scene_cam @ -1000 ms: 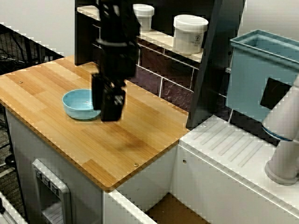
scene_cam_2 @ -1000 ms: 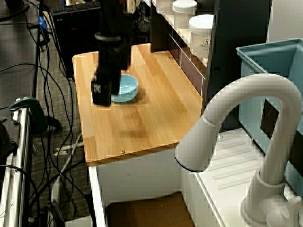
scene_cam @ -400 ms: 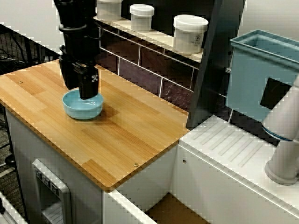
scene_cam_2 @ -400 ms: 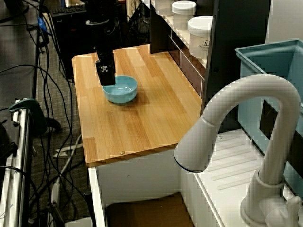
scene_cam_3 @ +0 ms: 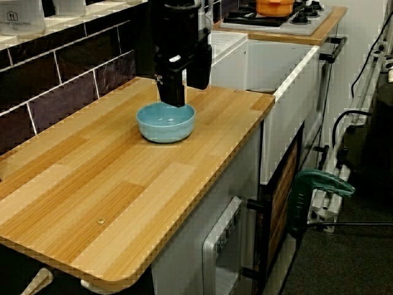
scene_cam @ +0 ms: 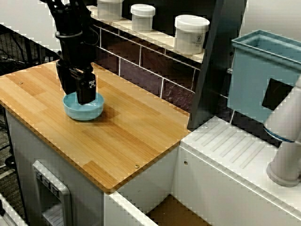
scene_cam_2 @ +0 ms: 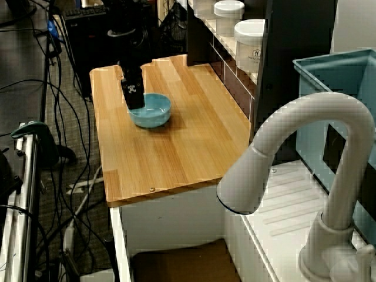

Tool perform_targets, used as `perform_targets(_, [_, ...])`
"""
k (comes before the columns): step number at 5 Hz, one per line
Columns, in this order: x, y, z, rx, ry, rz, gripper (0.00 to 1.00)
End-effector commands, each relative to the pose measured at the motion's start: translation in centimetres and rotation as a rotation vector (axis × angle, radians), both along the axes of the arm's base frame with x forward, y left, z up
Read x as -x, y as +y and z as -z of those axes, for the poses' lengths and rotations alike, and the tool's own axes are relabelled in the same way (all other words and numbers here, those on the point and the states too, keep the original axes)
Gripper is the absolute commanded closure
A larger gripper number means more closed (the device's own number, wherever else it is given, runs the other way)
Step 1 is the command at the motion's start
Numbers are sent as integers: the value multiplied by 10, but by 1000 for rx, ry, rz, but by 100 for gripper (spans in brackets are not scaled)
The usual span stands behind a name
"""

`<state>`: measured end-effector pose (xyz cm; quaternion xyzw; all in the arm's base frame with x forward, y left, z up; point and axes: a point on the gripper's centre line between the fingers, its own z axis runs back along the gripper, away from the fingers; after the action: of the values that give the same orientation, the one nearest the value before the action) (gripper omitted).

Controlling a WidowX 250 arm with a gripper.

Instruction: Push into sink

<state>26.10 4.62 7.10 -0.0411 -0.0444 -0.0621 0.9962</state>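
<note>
The gripper hangs over the far rim of the blue bowl on the wooden counter; how wide its jaws stand I cannot tell; a push too high may tip the bowl or slide over it; the sink lies well apart, past the counter edge; the jars and the tap stand aside from the way.

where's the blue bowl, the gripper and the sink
blue bowl [scene_cam_3: 167,126], view along the counter, front outer wall
gripper [scene_cam: 81,92], front view, finger ends
sink [scene_cam_2: 182,258], view past the faucet, brownish floor
</note>
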Motion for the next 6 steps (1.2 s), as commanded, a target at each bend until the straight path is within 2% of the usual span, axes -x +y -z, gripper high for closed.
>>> perform_targets(1, [-7, -19, 4, -1, -16, 1, 0])
perform_targets(2, [-18, -24, 10, 6, -9, -22, 0])
perform_targets(3, [-29, -27, 23, -2, 19, -25, 0])
perform_targets(4, [-34, -34, 34, -7, 46, -15, 0])
perform_targets(5, [-28, -50, 38, -14, 57, 32, 0])
perform_targets(6, [-16, -85, 27, -28, 57, 99, 0])
